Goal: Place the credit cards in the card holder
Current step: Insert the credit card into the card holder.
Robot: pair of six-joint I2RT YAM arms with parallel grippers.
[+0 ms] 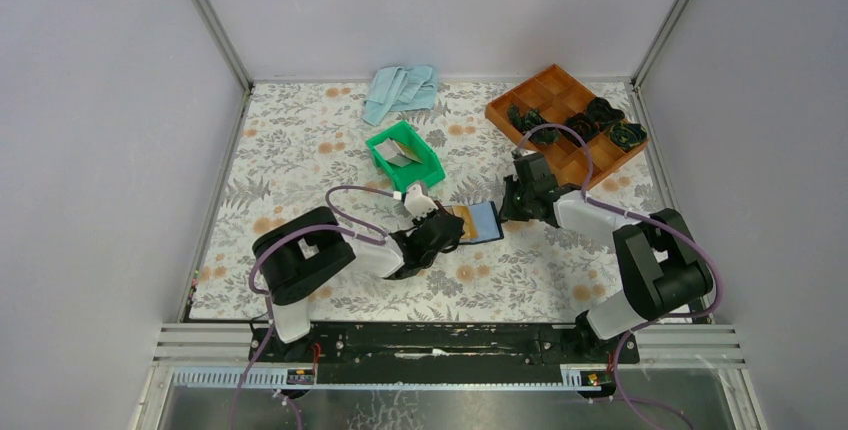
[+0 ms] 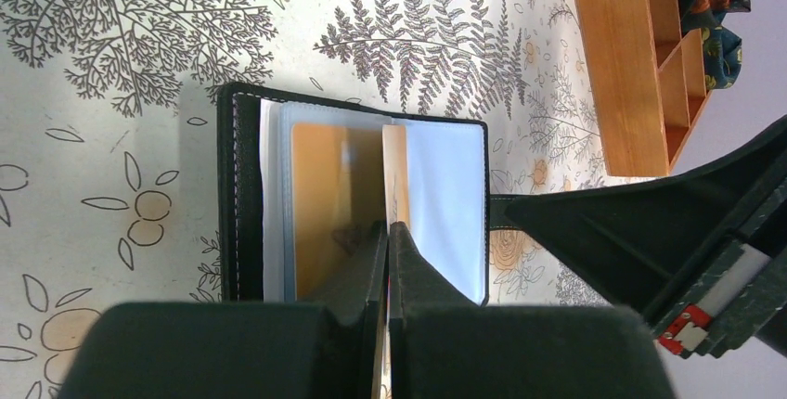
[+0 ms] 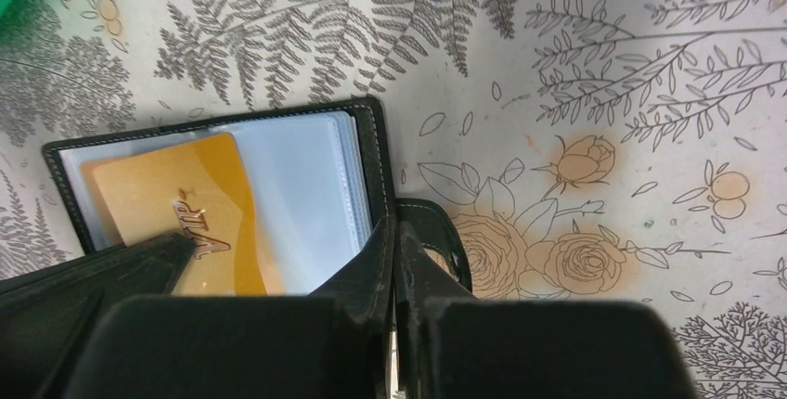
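- My left tool (image 2: 388,243) pinches a gold credit card (image 2: 394,162) edge-on; tilted, it could jam against the sleeve (image 2: 445,204) at twelve o'clock.
- My right tool (image 3: 397,250) clamps the card holder (image 3: 373,153); a slip lets it skid.

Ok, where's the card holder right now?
In the top view the card holder lies open mid-table, slightly right of centre, between the left gripper and the right gripper, just nearer the arms than the green bin.
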